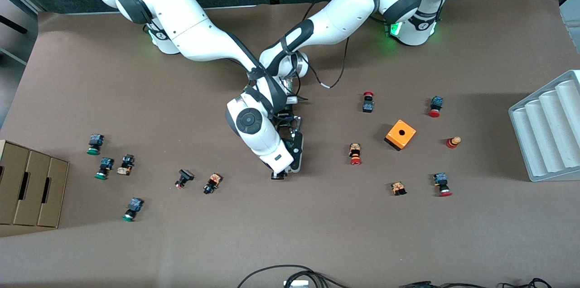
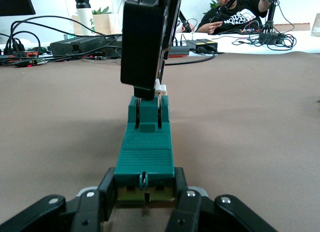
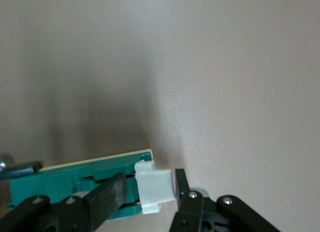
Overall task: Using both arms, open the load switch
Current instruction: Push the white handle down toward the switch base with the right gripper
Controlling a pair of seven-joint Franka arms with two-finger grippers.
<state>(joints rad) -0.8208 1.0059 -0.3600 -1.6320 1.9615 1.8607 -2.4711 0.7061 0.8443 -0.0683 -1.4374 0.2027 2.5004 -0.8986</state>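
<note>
The long dark green plastic load switch (image 2: 145, 157) is at table centre, at 9 o'clock from the orange cube (image 1: 400, 134). The left gripper (image 2: 145, 199) clamps one end; the right gripper (image 3: 148, 192) closes around its white end piece (image 3: 155, 191). Both grasps look nearly set; the opening pull remains.

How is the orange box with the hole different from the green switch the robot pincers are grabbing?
The orange box is a squat cube; the green load switch is long and narrow. The orange box has a round hole on top; the load switch has a white end piece. The orange box sits alone; the load switch is gripped by the left pincer, and the right pincer is closing around it. Of the two, only the orange box rests on the brown table.
</note>
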